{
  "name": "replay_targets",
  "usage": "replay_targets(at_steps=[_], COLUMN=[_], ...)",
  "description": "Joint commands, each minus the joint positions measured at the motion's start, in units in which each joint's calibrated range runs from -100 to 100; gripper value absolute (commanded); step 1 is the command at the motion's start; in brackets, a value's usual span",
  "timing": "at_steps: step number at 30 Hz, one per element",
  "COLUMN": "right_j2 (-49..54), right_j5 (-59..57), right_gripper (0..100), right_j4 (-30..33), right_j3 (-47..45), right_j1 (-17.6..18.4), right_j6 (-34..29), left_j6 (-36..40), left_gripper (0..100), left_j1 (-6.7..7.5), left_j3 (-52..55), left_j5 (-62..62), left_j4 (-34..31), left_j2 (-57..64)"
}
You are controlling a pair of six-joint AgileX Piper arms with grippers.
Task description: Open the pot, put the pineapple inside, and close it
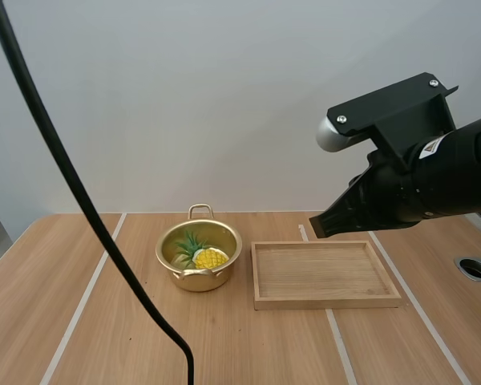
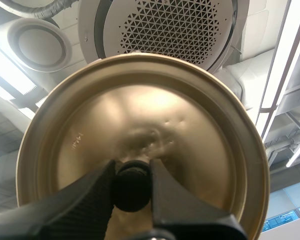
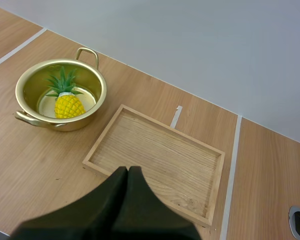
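Our left gripper (image 2: 132, 174) pinched the lid (image 2: 140, 115); our right gripper (image 3: 127, 172) hung closed, empty. The pineapple (image 1: 206, 257) lay in the pot (image 1: 226, 237); we judged the lid needed lowering level and centred.

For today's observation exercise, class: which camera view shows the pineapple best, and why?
The right wrist view: it looks down into the open pot, so the whole pineapple shows, leaves and all. The high view shows it from farther off, at a lower angle. The left wrist view faces the lid instead.
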State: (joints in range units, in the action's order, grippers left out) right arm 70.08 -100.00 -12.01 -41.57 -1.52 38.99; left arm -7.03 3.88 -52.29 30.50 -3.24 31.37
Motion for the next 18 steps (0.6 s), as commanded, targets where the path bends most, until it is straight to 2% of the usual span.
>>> replay_targets(at_steps=[1, 5, 7, 11, 15, 18], right_j2=[0.55, 0.55, 0.55, 0.55, 0.55, 0.55], right_j5=[0.0, 0.0, 0.0, 0.0, 0.0, 0.0], right_gripper=[0, 0, 0, 0, 0, 0], right_j4=[-0.47, -0.47, -0.47, -0.47, -0.56, -0.56], right_j3=[-0.07, -0.07, -0.07, -0.07, -0.07, -0.07], right_j1=[-0.23, -0.23, -0.23, -0.23, -0.23, -0.23], right_j6=[-0.28, -0.28, -0.28, -0.28, -0.28, -0.28], left_j6=[0.6, 0.6, 0.6, 2.15, 3.43, 5.49], left_gripper=[0, 0, 0, 0, 0, 0], left_j1=[0.14, 0.14, 0.14, 0.14, 0.14, 0.14], left_j3=[-0.25, -0.25, -0.25, -0.25, 0.0, 0.0], left_j5=[-1.3, -1.1, 3.46, 23.41, 48.75, 62.22], left_j4=[-0.42, -0.42, -0.42, -0.09, -0.09, -0.09], left_j2=[-0.04, -0.04, 0.1, -0.07, -1.62, -3.3])
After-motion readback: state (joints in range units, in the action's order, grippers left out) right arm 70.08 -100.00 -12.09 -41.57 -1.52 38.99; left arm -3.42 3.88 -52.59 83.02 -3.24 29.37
